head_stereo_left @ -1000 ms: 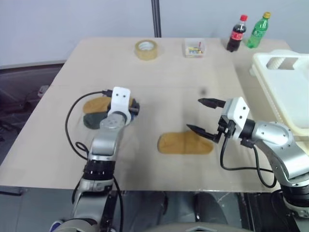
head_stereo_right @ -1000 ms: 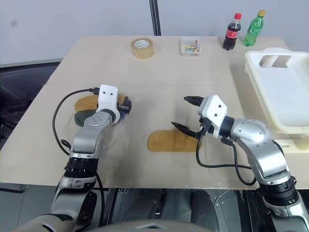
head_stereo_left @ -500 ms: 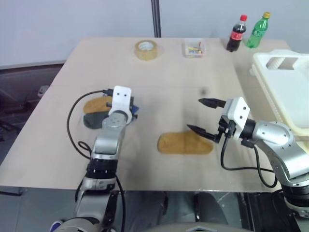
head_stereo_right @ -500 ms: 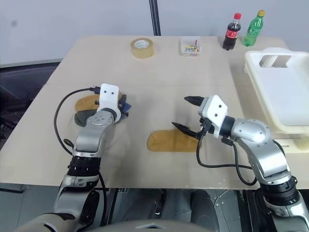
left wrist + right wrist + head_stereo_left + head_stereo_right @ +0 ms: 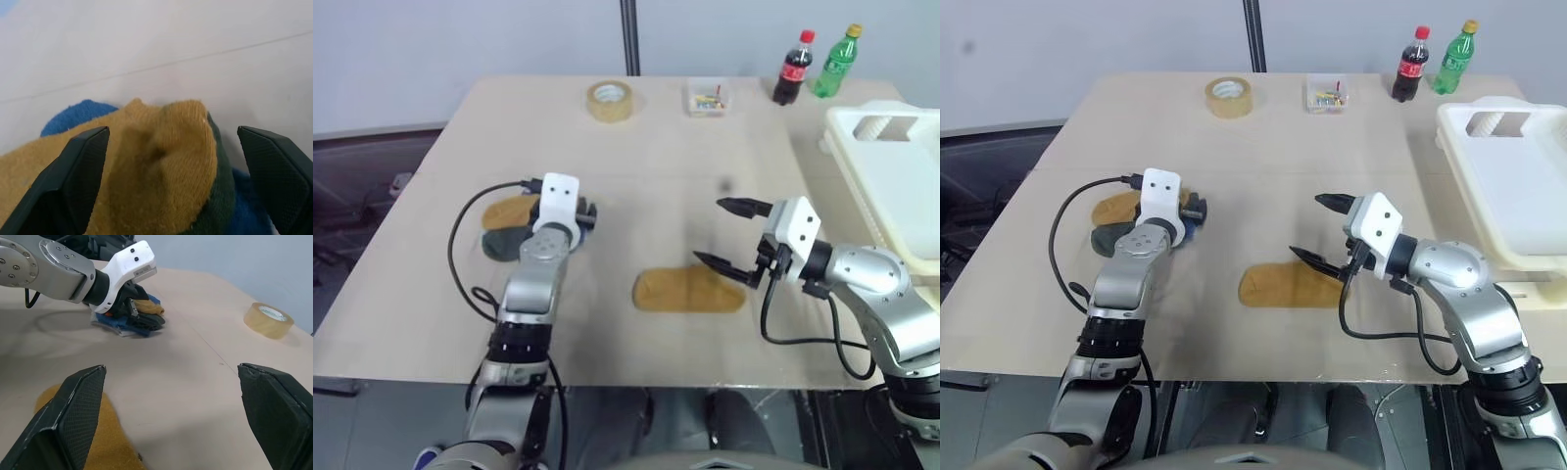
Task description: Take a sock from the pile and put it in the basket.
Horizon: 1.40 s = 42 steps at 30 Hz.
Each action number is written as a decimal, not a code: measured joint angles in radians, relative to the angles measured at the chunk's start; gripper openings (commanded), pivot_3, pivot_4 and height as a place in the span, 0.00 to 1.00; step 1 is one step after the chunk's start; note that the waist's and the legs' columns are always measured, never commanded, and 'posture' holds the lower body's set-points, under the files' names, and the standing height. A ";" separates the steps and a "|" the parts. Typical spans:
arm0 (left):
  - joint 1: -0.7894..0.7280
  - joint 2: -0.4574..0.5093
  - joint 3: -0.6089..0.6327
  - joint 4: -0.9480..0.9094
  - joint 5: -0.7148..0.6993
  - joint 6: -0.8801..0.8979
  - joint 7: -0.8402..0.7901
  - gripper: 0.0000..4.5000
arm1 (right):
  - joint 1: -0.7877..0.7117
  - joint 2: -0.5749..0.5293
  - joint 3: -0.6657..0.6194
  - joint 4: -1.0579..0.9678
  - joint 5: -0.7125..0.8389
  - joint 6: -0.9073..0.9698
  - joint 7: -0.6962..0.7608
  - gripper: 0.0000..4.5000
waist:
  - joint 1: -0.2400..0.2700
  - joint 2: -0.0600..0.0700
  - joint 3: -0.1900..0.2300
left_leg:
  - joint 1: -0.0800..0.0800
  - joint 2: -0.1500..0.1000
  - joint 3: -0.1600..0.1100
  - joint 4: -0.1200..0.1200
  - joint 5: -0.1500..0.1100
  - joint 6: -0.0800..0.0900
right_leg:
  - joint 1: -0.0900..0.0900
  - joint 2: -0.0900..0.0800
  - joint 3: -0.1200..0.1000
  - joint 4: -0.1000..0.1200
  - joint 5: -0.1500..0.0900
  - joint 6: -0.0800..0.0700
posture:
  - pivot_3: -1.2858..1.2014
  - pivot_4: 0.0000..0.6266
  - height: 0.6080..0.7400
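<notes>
Status: my left tool (image 5: 171,196) stands at the pile (image 5: 161,181), fingers spread wide to either side of the mustard sock on top, with green and blue fabric beneath. Half a second ago those fingers were drawn in on the heap; they have now reopened and nothing has come away, so I judge that pinch a miss and the pick still to be made. The pile sits at the left of the table (image 5: 656,186), unmoved. My right tool (image 5: 732,235) hangs open above the near end of a lone mustard sock (image 5: 685,291) lying mid-table, holding nothing. The basket (image 5: 891,166) waits at the far right edge, no sock visible inside.
</notes>
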 measured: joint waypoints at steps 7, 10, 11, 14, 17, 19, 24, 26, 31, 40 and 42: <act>0.000 -0.009 0.002 0.000 0.023 -0.020 0.028 0.99 | 0.000 0.000 0.000 0.000 -0.003 0.000 -0.001 1.00 | 0.001 0.000 0.000 | 0.000 0.000 0.000 0.000 0.000 0.000 | 0.000 0.000 0.000 0.000 0.000 0.000 | 0.52 0.24 1.00; 0.000 -0.016 0.004 0.000 0.025 -0.020 0.042 0.99 | 0.000 0.000 0.000 0.000 -0.003 0.000 -0.001 1.00 | 0.000 0.000 0.000 | 0.000 0.000 0.000 0.000 0.000 0.000 | 0.000 0.000 0.000 0.000 0.000 0.000 | 0.52 0.24 1.00; 0.000 -0.017 0.004 0.000 0.025 -0.020 0.044 0.99 | 0.000 0.000 0.000 0.000 -0.003 0.000 -0.001 1.00 | 0.000 0.000 0.000 | 0.000 0.000 0.000 0.000 0.000 0.000 | 0.000 0.000 0.000 0.000 0.000 0.000 | 0.52 0.24 1.00; 0.000 -0.019 0.007 -0.001 0.026 -0.020 0.045 0.99 | 0.000 0.000 0.000 0.000 -0.003 0.000 -0.001 1.00 | 0.000 0.000 0.000 | 0.000 0.000 0.000 0.000 0.000 0.000 | 0.000 0.000 0.000 0.000 0.000 0.000 | 0.52 0.24 1.00; 0.001 -0.021 0.009 -0.018 0.026 -0.020 0.046 0.72 | 0.000 0.000 0.000 0.004 -0.003 0.000 0.000 1.00 | 0.000 0.000 0.000 | 0.000 0.000 0.000 0.000 0.000 0.000 | 0.000 0.000 0.000 0.000 0.000 0.000 | 0.52 0.24 1.00; 0.002 -0.022 0.009 -0.030 0.026 -0.020 0.046 0.65 | 0.000 0.000 0.000 0.008 -0.003 0.000 0.000 1.00 | 0.000 0.000 0.000 | 0.000 0.000 0.000 0.000 0.000 0.000 | 0.000 0.000 0.000 0.000 0.000 0.000 | 0.52 0.24 1.00; 0.008 -0.027 0.009 -0.038 0.026 -0.020 0.046 0.65 | 0.000 0.000 0.000 0.008 -0.004 0.000 0.001 1.00 | 0.000 0.000 0.000 | 0.000 0.000 0.000 0.000 0.000 0.000 | 0.000 0.000 0.000 0.000 0.000 0.000 | 0.52 0.24 1.00; 0.010 -0.027 0.009 -0.038 0.026 -0.020 0.046 0.65 | 0.000 0.000 0.000 0.009 -0.004 0.000 0.002 1.00 | 0.000 0.000 0.000 | 0.000 0.000 0.000 0.000 0.000 0.000 | 0.000 0.000 0.000 0.000 0.000 0.000 | 0.52 0.24 1.00; 0.019 -0.033 0.009 -0.039 0.026 -0.018 0.046 0.58 | 0.000 -0.001 0.000 0.009 -0.004 0.000 0.007 1.00 | 0.000 0.000 0.000 | 0.000 0.000 0.000 0.000 0.000 0.000 | 0.000 0.000 0.000 0.000 0.000 0.000 | 0.52 0.24 1.00; 0.019 -0.037 0.009 -0.041 0.026 -0.019 0.046 0.02 | 0.000 -0.001 0.000 0.009 -0.006 0.000 0.007 1.00 | 0.000 0.000 0.000 | 0.000 0.000 0.000 0.000 0.000 0.000 | 0.000 0.000 0.000 0.000 0.000 0.000 | 0.52 0.24 1.00; 0.019 -0.037 0.009 -0.041 0.026 -0.019 0.046 0.02 | 0.000 0.000 0.000 0.009 -0.006 0.000 0.007 1.00 | 0.000 0.000 0.000 | 0.000 0.000 0.000 0.000 0.000 0.000 | 0.000 0.000 0.000 0.000 0.000 0.000 | 0.52 0.24 1.00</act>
